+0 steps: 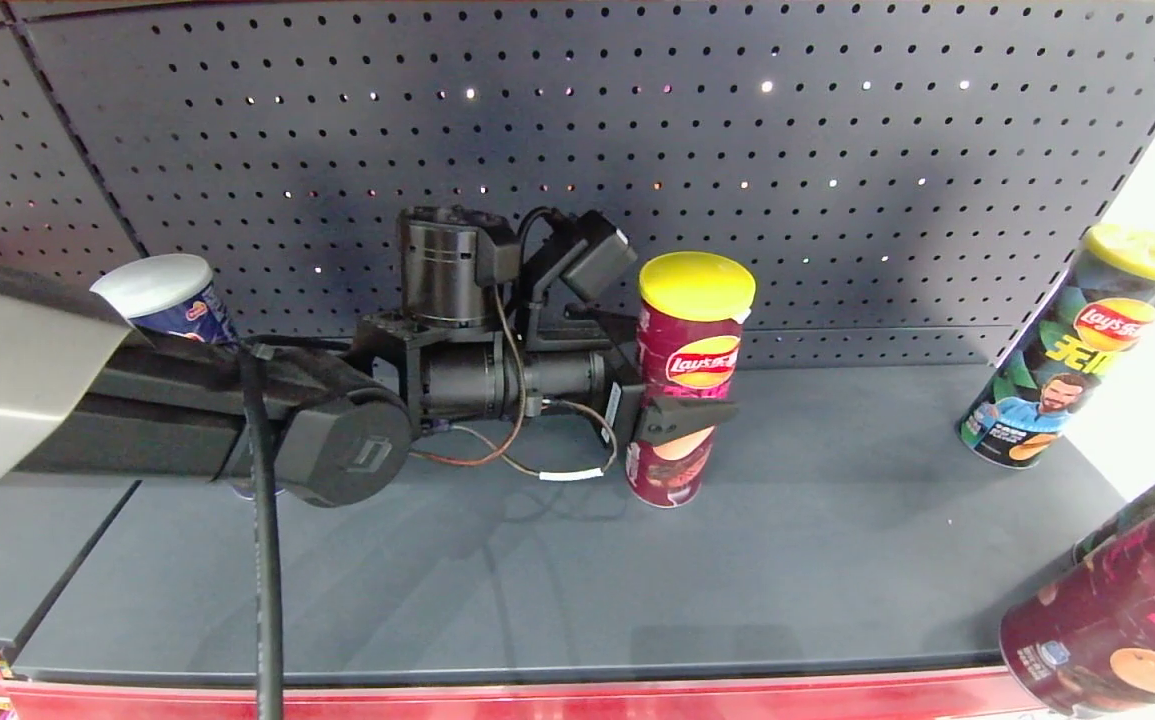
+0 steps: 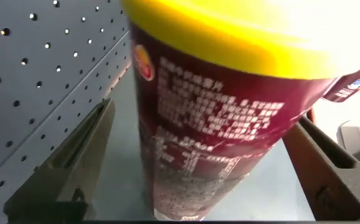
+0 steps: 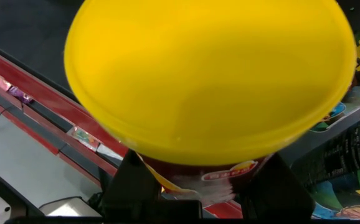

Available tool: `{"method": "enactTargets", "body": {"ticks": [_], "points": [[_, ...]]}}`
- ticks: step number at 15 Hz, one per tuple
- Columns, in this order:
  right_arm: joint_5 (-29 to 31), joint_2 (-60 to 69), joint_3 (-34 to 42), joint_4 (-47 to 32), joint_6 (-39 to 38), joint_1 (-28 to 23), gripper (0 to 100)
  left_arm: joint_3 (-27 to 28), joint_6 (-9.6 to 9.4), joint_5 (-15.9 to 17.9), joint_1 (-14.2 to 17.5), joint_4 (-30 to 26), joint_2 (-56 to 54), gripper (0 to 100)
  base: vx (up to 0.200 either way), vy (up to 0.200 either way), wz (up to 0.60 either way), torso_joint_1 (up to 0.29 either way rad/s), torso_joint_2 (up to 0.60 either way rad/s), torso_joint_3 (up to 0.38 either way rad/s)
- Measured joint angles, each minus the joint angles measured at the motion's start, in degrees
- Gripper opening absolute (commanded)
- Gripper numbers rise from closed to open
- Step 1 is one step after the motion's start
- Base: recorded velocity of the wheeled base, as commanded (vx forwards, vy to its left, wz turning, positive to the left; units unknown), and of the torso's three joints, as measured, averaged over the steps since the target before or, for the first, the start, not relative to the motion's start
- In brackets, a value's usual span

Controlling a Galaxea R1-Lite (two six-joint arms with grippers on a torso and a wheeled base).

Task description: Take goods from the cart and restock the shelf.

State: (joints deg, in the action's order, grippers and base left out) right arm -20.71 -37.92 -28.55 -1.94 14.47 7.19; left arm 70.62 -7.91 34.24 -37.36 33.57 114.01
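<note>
A maroon chip can with a yellow lid (image 1: 679, 370) stands upright on the grey shelf (image 1: 817, 560), near the pegboard back. My left gripper (image 1: 685, 405) reaches in from the left and straddles it, open. In the left wrist view the can (image 2: 211, 124) sits between the fingers (image 2: 74, 168) with a small gap on each side. At the bottom right corner a second dark red can (image 1: 1117, 620) hangs in front of the shelf edge. My right gripper (image 3: 202, 193) is shut on this yellow-lidded can (image 3: 211, 74).
A green chip can with a yellow lid (image 1: 1067, 350) stands at the shelf's right end. A blue can with a white lid (image 1: 172, 300) stands behind my left arm. The shelf has a red front lip (image 1: 537, 695). Open shelf floor lies between the maroon and green cans.
</note>
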Motion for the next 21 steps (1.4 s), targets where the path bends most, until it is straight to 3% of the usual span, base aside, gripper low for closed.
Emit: {"method": "enactTargets", "body": {"ticks": [9, 15, 21], "points": [[0.22, 0.02, 0.22, -0.02, 0.02, 0.00, 0, -3.06, 0.37, 0.57, -0.59, 0.17, -1.27, 0, 0.000, 0.000, 0.00, 0.000, 0.00, 0.000], [0.16, 0.02, 0.22, 0.00, 0.04, 0.07, 0, -12.57, 0.37, 8.18, -0.37, -0.29, -8.55, 0, 0.000, 0.000, 0.00, 0.000, 0.00, 0.000], [0.18, 0.06, 0.09, 0.00, 0.02, 0.09, 0, -17.92, -0.32, 10.67, -0.20, 0.48, -12.54, 0, 0.000, 0.000, 0.00, 0.000, 0.00, 0.000]]}}
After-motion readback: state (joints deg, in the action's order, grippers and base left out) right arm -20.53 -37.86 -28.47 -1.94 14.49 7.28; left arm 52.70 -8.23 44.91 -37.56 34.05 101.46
